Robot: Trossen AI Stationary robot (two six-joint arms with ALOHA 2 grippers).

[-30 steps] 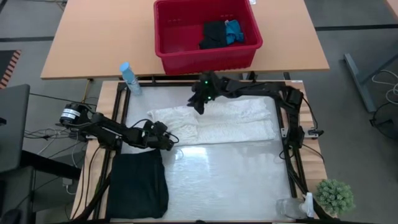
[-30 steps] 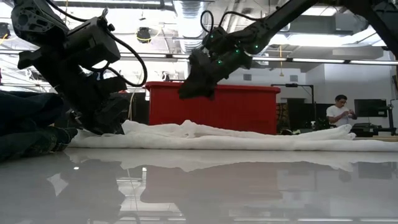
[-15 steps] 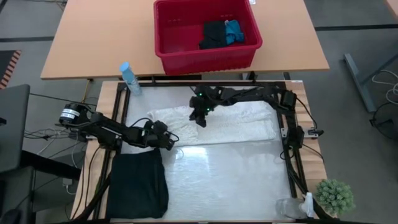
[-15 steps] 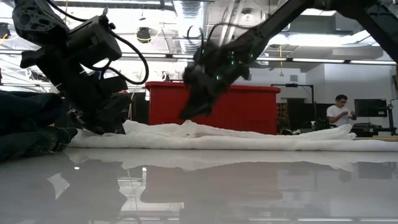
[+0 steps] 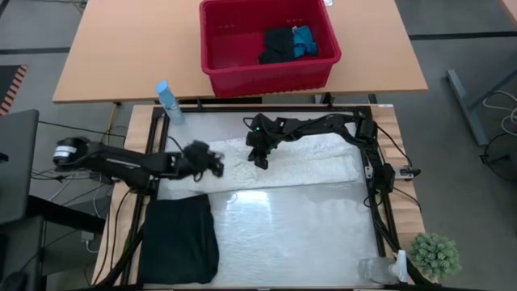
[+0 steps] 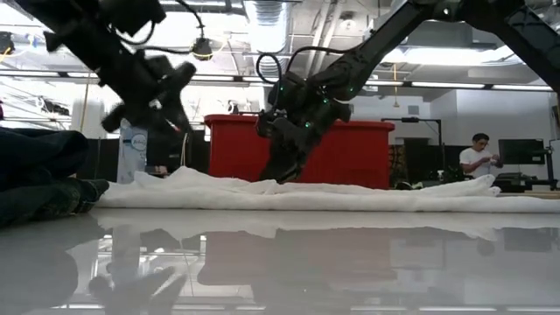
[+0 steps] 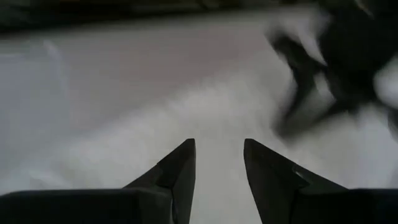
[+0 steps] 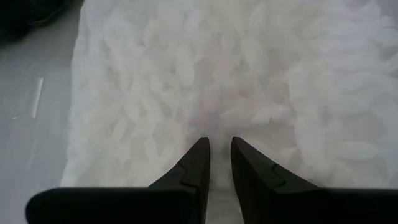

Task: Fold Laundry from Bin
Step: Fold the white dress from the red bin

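The white crinkled garment (image 5: pixel 315 162) lies spread across the table's far half, flat on the top (image 6: pixel 367 197). My right gripper (image 5: pixel 260 160) is down on it, left of its middle, with the fingers drawn close on the cloth (image 8: pixel 216 142). My left gripper (image 5: pixel 218 164) hangs open in the air above the garment's left end, nothing between its fingers (image 7: pixel 219 142). A folded black garment (image 5: pixel 182 242) lies at the near left corner. The red bin (image 5: pixel 271 77) stands on the wooden table beyond, holding a black piece (image 5: pixel 277 46) and a small blue one (image 5: pixel 304 40). My right gripper pinches a small ridge of the white garment's upper surface (image 8: pixel 214 121) between its two fingertips (image 8: pixel 198 152). It comes slanting down from the table's far right. The cloth stays lying on the table, slack around the pinch.
A blue spray bottle (image 5: pixel 167 101) stands by the far left corner. A small green plant (image 5: pixel 435 255) and a clear bottle (image 5: pixel 380 271) are at the near right corner. A person (image 6: pixel 479 157) sits in the room behind.
My left gripper has risen off the white garment's left end and swung a little toward the far edge, with its jaw gap unchanged. My right gripper has come down from above the cloth and slightly toward the near edge, onto the garment. The garment has stayed flat.
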